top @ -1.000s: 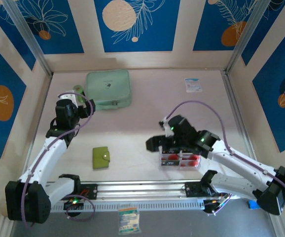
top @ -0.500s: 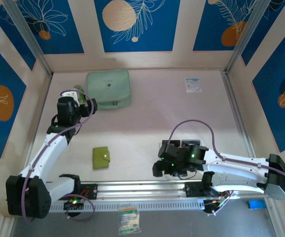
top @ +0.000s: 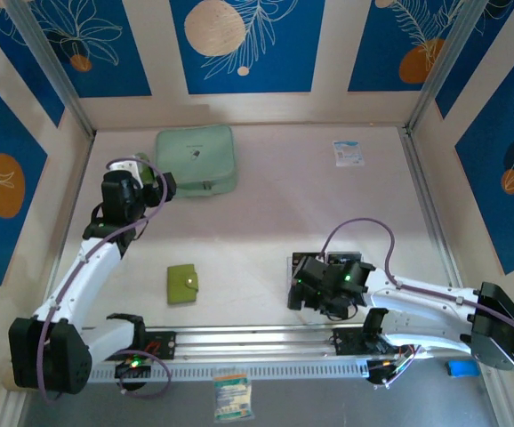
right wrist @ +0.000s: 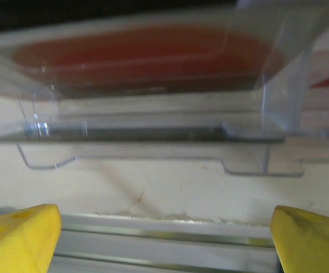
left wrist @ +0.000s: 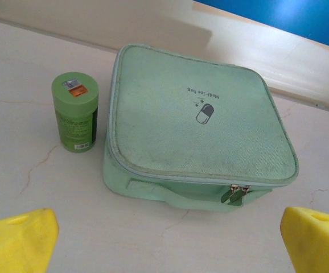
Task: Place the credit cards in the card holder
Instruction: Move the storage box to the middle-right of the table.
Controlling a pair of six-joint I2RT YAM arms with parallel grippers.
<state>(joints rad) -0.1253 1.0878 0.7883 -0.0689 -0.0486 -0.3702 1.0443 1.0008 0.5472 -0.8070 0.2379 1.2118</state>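
The credit cards sit in a clear plastic box. A pale card with a red blob shows through its wall, close up and blurred. From above, my right arm covers the box except for a dark far edge. My right gripper is open and low at the box's near side, with nothing between its yellow fingertips. The card holder, a small olive-green wallet, lies shut near the front left. My left gripper is open and empty, far from it, facing a mint-green zip case.
A green jar stands left of the mint case. A white-and-blue paper packet lies at the back right. An aluminium rail runs along the table's near edge, just under my right gripper. Panelled walls close in three sides.
My right arm has pulled back towards the near edge and dropped low over the card box, hiding the red-blob cards from above. My left gripper barely shifted.
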